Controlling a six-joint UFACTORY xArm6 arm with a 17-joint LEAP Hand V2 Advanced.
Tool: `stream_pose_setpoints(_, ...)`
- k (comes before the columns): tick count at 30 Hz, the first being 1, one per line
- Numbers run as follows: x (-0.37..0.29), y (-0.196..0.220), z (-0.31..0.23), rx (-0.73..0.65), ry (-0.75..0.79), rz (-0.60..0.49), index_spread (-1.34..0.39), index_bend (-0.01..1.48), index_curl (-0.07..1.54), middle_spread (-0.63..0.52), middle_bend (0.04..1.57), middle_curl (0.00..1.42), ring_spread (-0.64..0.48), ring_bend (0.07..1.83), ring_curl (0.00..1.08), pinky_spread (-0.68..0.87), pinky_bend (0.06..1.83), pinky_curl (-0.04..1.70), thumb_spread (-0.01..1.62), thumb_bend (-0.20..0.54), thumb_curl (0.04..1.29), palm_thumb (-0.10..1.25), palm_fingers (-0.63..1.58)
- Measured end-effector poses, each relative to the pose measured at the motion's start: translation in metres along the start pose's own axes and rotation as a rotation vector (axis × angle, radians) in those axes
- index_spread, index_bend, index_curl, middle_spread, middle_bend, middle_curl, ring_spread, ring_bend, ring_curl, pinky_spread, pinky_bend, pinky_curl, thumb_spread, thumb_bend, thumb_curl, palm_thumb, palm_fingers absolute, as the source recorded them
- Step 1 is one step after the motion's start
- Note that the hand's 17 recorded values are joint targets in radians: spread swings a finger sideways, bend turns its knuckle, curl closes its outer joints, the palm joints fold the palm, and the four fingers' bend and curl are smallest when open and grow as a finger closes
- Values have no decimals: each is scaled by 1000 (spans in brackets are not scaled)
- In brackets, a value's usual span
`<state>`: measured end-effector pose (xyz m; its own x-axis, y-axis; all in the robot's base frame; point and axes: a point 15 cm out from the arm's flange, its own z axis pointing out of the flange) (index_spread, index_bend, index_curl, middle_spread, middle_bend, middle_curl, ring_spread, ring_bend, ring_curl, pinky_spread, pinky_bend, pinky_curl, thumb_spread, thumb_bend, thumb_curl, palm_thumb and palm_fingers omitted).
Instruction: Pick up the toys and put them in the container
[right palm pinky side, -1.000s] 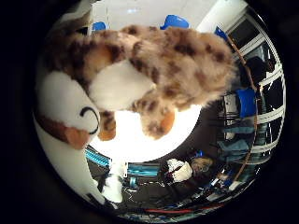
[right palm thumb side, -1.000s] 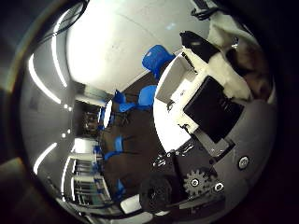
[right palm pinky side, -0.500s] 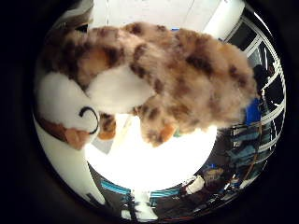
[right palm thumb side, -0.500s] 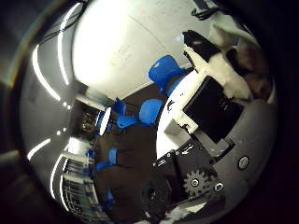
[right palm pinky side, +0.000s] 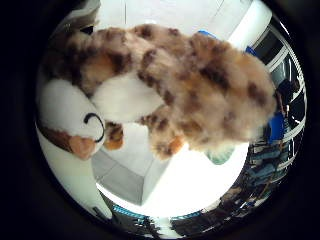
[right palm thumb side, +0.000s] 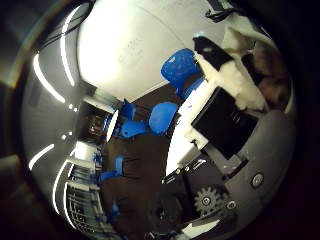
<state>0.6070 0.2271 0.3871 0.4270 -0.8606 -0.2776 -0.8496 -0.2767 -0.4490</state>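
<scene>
The hand has its fingers clenched around a spotted plush toy, a leopard-patterned animal with tan and dark brown fur and a white belly. In the thumb side palm view one white and black finger runs up against the toy's pale fur and a patch of its brown fur shows just past it, so the finger is touching the plush. The hand's black and grey body with a small gear fills the near side of that view.

The toy is held clear of any surface, close against the palm: in the little finger side palm view it fills much of the picture, with its paws hanging toward the things below. Beside its head is a rounded white part with a curved black line and an orange-brown tip; whether this belongs to the same toy or is another plush I cannot tell.

Below the held toy that view shows a white container with grey inner walls, standing on a bright white desk. The toy's paws are over the container's rim, well apart from it.

The thumb side view shows the room beyond: blue chairs on a dark floor.
</scene>
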Motion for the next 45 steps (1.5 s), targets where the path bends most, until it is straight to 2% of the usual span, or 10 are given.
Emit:
stream_pose_setpoints(3,3,4,2,-15,1,-10,-274,567,753,-195,1019,771,-254,1184,695,-377,1007,1004,1089,-31,572,692,890)
stream_pose_setpoints(5,7,13,6,-52,10,-53,-330,392,696,-213,894,716,-260,1120,642,-456,1001,923,1127,-25,547,664,718)
stream_pose_setpoints(8,10,29,10,-119,21,-100,-429,401,633,-208,711,627,-201,928,549,-259,772,883,1180,-23,498,625,278)
stream_pose_setpoints(10,12,36,11,-149,23,-128,-454,393,600,-183,645,584,-141,849,507,-84,711,863,1191,-23,476,607,183)
stream_pose_setpoints(13,15,44,11,-178,16,-146,-470,341,518,-141,560,508,-38,715,416,247,594,766,1198,-23,437,577,140)
stream_pose_setpoints(18,25,48,-11,-179,21,-142,-471,270,438,-100,472,431,42,555,320,482,431,602,1201,-20,395,541,156)
stream_pose_setpoints(24,53,56,-77,-147,50,-119,-459,170,380,-78,356,371,101,441,263,515,363,504,1183,-38,349,464,166)
stream_pose_setpoints(29,96,118,-106,-333,62,-51,-427,150,313,-33,276,341,163,353,235,473,348,440,1128,-31,287,318,72)
stream_pose_setpoints(36,192,166,-167,-365,164,36,-417,151,269,-6,235,330,182,305,234,445,363,393,1077,-28,268,272,49)
stream_pose_setpoints(45,264,216,-182,-425,188,131,-415,152,249,11,212,330,190,266,240,428,374,355,1051,-22,267,274,28)
